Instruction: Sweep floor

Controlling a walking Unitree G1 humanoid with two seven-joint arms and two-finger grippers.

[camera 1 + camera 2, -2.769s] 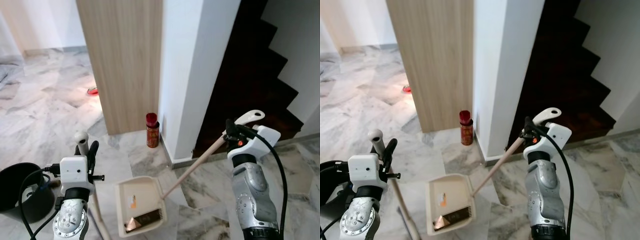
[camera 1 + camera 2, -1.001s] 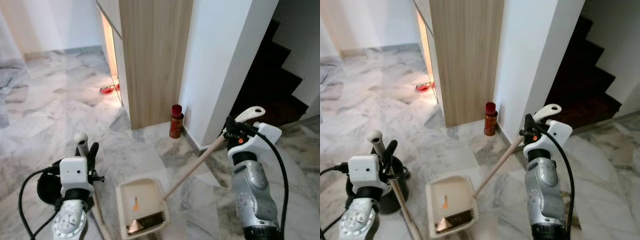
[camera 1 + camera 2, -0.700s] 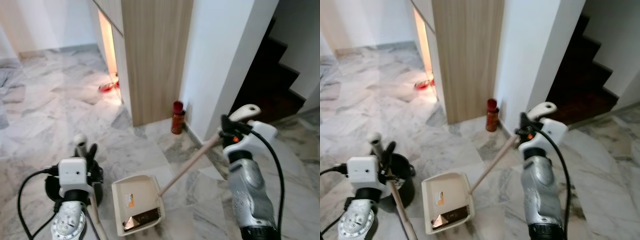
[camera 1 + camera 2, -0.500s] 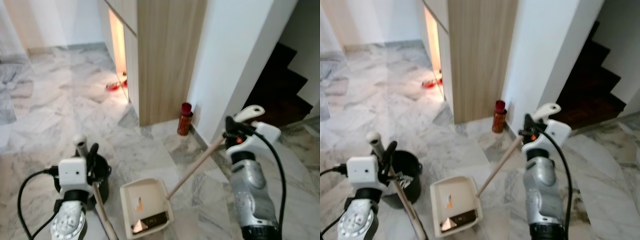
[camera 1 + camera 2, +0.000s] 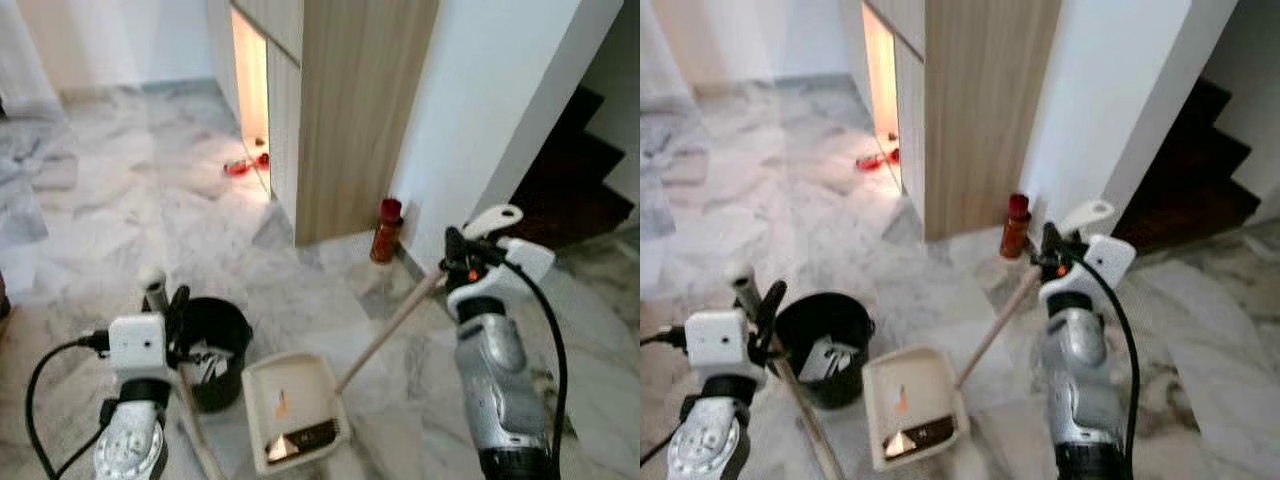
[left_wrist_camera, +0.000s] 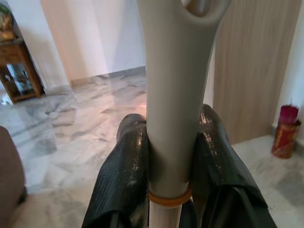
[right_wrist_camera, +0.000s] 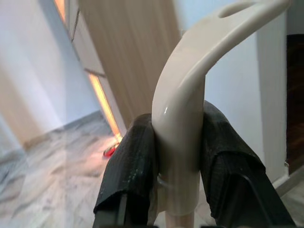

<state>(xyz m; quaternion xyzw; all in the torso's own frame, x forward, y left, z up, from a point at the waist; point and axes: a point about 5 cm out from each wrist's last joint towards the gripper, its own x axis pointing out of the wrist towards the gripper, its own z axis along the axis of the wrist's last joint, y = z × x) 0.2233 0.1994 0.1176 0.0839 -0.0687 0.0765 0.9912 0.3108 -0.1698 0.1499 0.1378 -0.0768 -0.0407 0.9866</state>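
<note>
Marble floor [image 5: 120, 220], black bin [image 5: 212, 345] beside dustpan [image 5: 293, 410]: left gripper [image 6: 173, 156] pinches broom handle [image 6: 176, 80], right gripper [image 7: 178, 156] pinches dustpan handle [image 7: 190, 109]; best keep pan level while tipping debris into bin.

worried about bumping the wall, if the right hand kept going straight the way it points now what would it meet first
Probably the wooden cabinet panel. The right hand, shut on the dustpan handle, looks along its fingers at that panel, with the white wall just beside it. Depth is unclear, so it could be either.
</note>
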